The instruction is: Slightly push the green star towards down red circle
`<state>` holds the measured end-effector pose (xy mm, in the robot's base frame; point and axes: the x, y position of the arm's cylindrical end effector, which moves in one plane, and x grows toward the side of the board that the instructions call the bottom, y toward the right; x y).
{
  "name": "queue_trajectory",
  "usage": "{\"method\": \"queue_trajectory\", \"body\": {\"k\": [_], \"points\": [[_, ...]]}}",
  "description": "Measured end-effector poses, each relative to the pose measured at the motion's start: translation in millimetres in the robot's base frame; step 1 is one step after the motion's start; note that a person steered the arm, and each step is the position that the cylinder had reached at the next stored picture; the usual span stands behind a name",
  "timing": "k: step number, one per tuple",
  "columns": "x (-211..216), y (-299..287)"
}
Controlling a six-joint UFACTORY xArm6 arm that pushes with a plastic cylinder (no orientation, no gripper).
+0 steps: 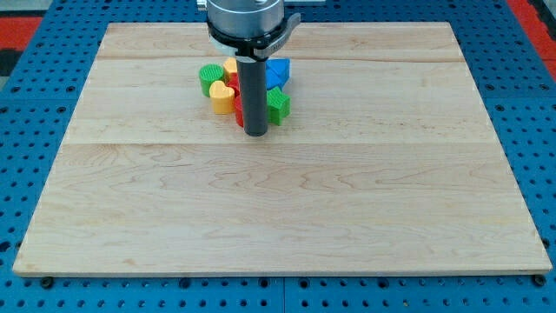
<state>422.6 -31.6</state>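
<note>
Beside my tip (255,132), view's right, sits the green star (278,106), orientation unclear.

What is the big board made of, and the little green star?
The board looks like pale wood: grain lines and plank seams show, with a matt finish. The green star, just right of my tip, is probably plastic or painted wood: its colour is even and bright.
</note>
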Motion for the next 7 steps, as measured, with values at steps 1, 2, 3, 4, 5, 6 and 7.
{"method": "queue_trajectory", "body": {"k": [1,2,3,4,5,6,7], "points": [[2,52],[1,88],[-25,101],[-44,76],[-55,45],[-58,35],[-44,36]]}}
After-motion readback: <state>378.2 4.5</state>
